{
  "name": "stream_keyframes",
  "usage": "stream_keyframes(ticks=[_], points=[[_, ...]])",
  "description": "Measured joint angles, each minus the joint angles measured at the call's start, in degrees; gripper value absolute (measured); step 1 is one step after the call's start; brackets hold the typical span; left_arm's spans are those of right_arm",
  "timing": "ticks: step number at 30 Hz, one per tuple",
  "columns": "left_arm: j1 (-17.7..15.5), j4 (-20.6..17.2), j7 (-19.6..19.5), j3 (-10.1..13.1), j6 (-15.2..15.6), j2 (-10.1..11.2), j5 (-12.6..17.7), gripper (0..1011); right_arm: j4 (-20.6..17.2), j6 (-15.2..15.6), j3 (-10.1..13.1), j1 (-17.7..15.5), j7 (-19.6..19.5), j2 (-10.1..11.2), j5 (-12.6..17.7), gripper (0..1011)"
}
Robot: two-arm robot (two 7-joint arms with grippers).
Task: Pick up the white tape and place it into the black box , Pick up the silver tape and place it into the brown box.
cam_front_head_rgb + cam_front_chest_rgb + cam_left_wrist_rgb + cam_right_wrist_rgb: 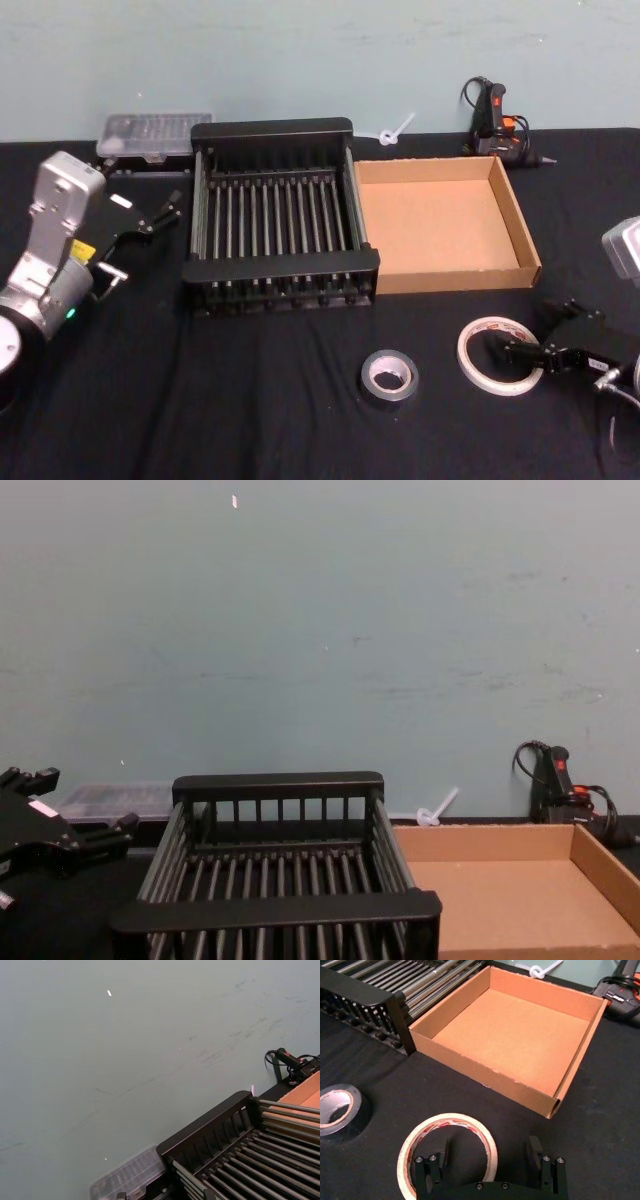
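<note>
The white tape (480, 368) lies flat on the black cloth at the front right. My right gripper (520, 347) is low over its right side and open. In the right wrist view one finger (442, 1152) sits inside the white tape (420, 1135) and the other finger (535, 1149) outside it, so my right gripper (489, 1152) straddles the ring's wall. The silver tape (389, 376) (357, 1110) lies flat to the left of the white one. Behind them stand the black box (280, 270) (365, 995) and, right beside it, the brown box (525, 225) (470, 1062). My left gripper (150, 208) (75, 802) hangs open left of the black box (280, 785).
A clear plastic case (155, 135) (130, 1175) lies behind the black box's left corner. A glue gun (495, 120) (555, 775) and a white zip tie (395, 132) sit by the back wall. Bare cloth lies in front of the boxes.
</note>
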Motion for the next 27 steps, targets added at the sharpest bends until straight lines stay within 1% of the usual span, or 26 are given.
stream_keyframes(ticks=[13, 27], points=[[0.00, 0.00, 0.00, 0.00, 0.00, 0.00, 0.00, 1001, 0.51, 0.63, -0.93, 0.54, 1.19, -0.20, 0.00, 1002], [0.00, 0.00, 0.00, 0.00, 0.00, 0.00, 0.00, 1001, 0.75, 0.99, -1.87, 0.92, 1.63, -0.24, 0.06, 1002]])
